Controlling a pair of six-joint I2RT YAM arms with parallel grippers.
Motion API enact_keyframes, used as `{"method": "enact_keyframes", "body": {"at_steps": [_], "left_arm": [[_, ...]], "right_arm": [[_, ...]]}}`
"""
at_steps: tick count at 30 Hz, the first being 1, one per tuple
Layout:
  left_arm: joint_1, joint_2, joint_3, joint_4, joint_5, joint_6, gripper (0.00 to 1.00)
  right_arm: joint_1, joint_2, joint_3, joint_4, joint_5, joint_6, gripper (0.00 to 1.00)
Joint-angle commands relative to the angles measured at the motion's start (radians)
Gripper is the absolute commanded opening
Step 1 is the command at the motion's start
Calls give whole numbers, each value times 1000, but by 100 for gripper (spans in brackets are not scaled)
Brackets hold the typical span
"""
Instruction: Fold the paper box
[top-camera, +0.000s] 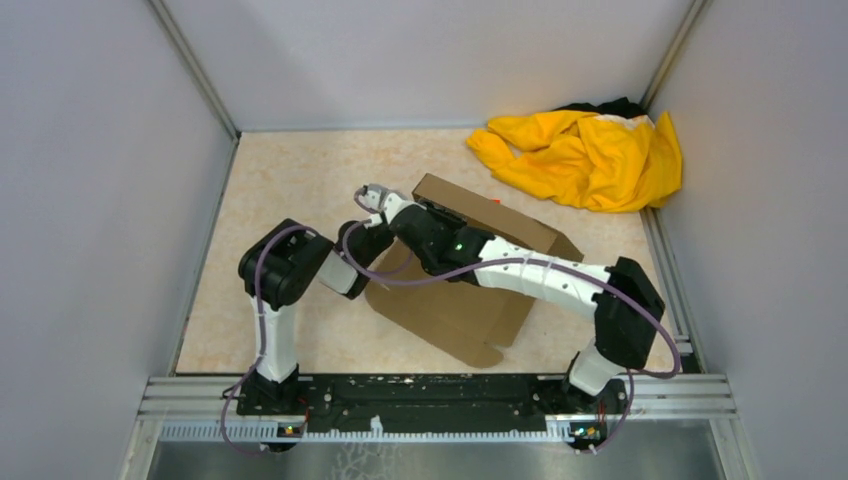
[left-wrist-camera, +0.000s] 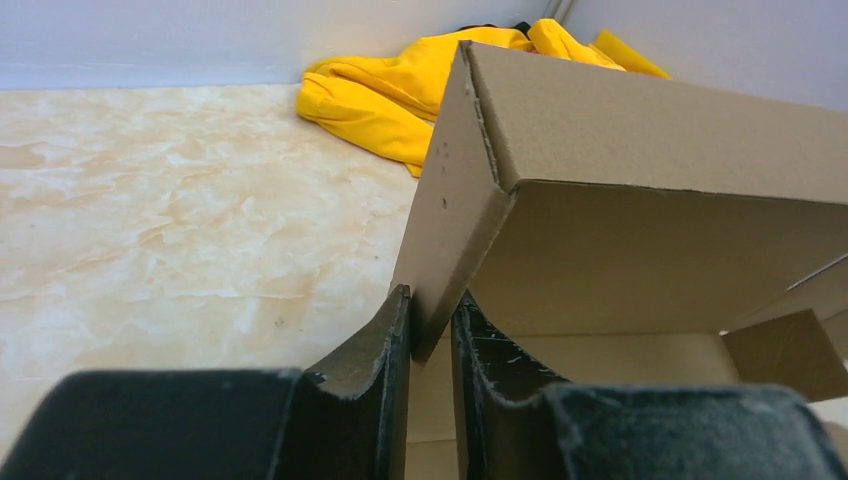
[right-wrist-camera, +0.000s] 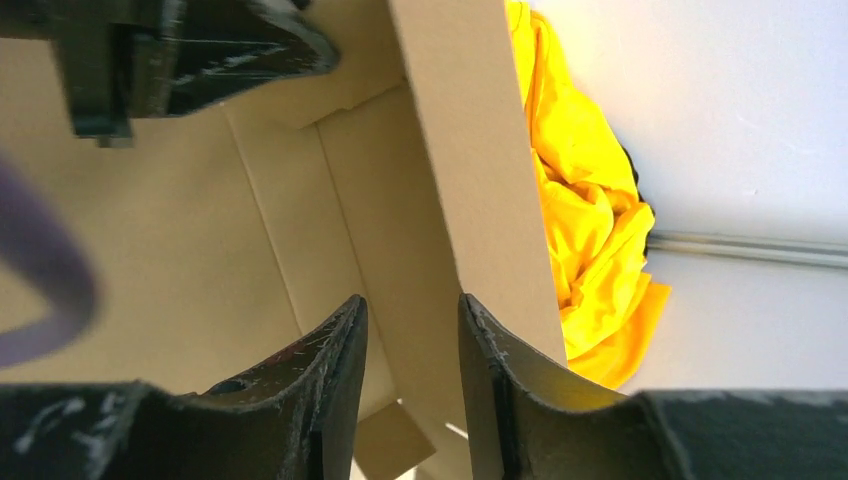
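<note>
Left gripper (left-wrist-camera: 430, 310) pinching lower edge of side flap on paper box (left-wrist-camera: 660, 130); right gripper (right-wrist-camera: 412, 315) spread, close beside upright wall.

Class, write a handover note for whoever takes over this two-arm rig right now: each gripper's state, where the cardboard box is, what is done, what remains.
Left gripper: fingers pinched on an upright end wall of the brown corrugated cardboard box.
Right gripper: fingers open beside the box's raised far wall, clamping nothing.
Box: mid-table, its near panel flat and pointing toward the arms. The crumpled yellow cloth lies apart in the far right corner.
Done: far side and one end wall stand up.
To do: probably raise the remaining walls, tuck the flaps, close the lid.
</note>
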Motion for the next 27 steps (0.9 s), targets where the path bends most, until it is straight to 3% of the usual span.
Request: {"method": "enact_keyframes", "body": {"at_steps": [1, 6, 11, 18, 27], "left_arm": [[-3, -12, -22, -30, -27, 21, 2], [-7, -21, -14, -57, -24, 37, 3], [-14, -33, 8, -106, -16, 71, 3], [-25, -55, 46, -175, -7, 118, 4], [-36, -52, 96, -236, -5, 179, 6]], "right_arm": [[-58, -113, 86, -69, -78, 154, 39], [-153, -142, 170, -137, -110, 252, 41], [-351, -132, 245, -168, -284, 362, 41], [-500, 26, 358, -214, -372, 396, 41], [-571, 77, 215, -218, -491, 433, 34]]}}
